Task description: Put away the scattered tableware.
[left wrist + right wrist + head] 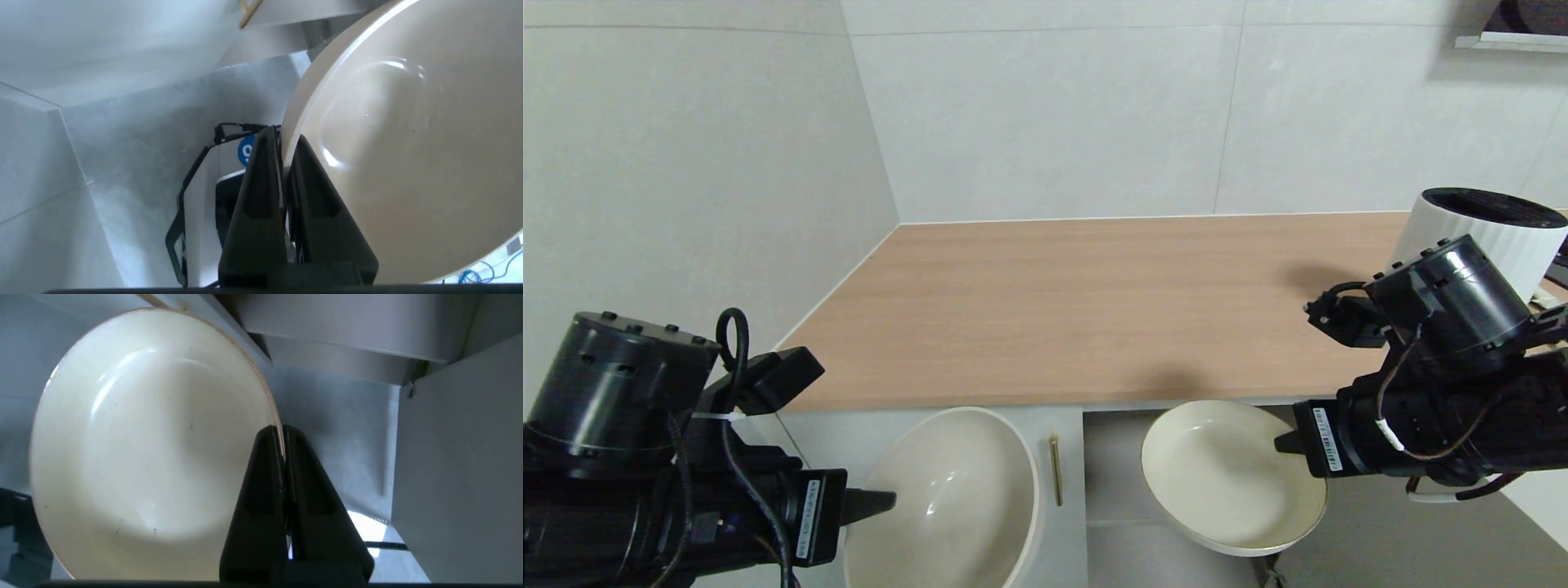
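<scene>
Left gripper (882, 500) is clamped on the rim of the left bowl (956, 498), low at the left, below the front edge of the counter (1094, 302). In the left wrist view its two dark fingers (261, 188) stand close together with the cream rim pinched between them, and the bowl's (409, 147) hollow faces the camera. This bowl hangs tilted in front of a pale grey door (849, 433) with one slim gold handle (1055, 469) just beside the bowl's right edge.

Two cream bowls show in all, one per gripper, apart from each other with the handle between them.

Right bowl (1229, 478) is smaller in the head view and hangs in front of what seems to be an open cupboard bay under the counter. Right gripper (1278, 443) grips its right rim; the right wrist view shows the fingers (265, 482) shut on the thin edge, the bowl (155, 441) spreading away from them, its inside bare.

One white ribbed pot (1503, 237) with a dark inside stands on the counter's far right, behind the right arm.
</scene>
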